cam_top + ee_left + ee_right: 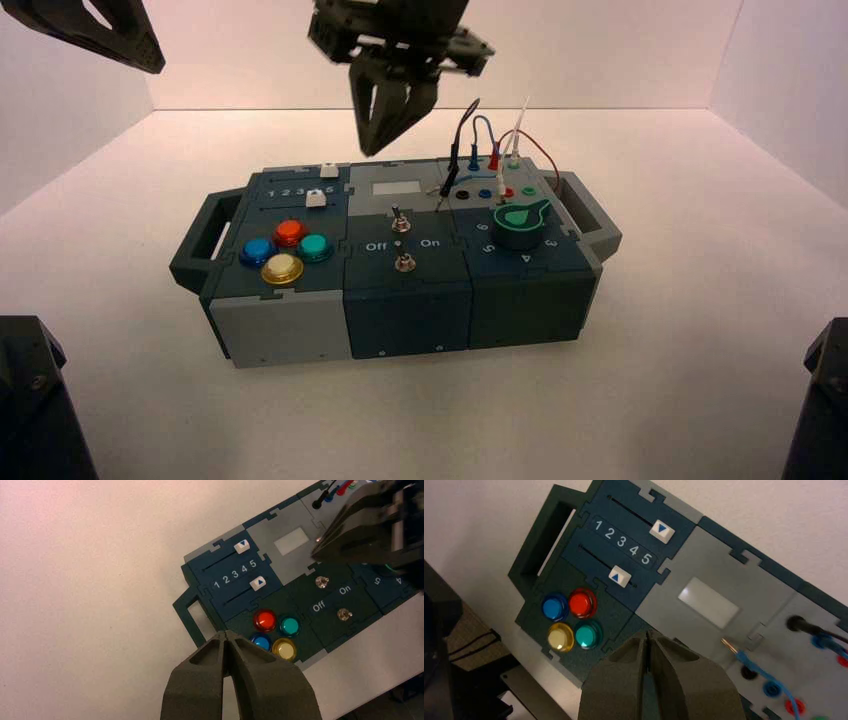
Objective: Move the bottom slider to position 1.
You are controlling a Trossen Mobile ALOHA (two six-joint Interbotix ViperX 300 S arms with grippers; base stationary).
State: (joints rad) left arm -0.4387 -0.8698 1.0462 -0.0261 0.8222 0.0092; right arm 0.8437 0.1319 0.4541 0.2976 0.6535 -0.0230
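White and squarish, the bottom slider (620, 576) carries a small blue triangle and sits in the nearer of two slots on the box's (400, 300) left, dark teal panel, between the digits "4" and "5" of the printed row, well apart from position 1 (598, 525) at the row's left end. Left pincer (226, 636), fingers pressed together and empty, hangs high at the far left. Right pincer (647, 634), likewise closed on nothing, hovers tip-down above the box's grey middle panel (709, 602).
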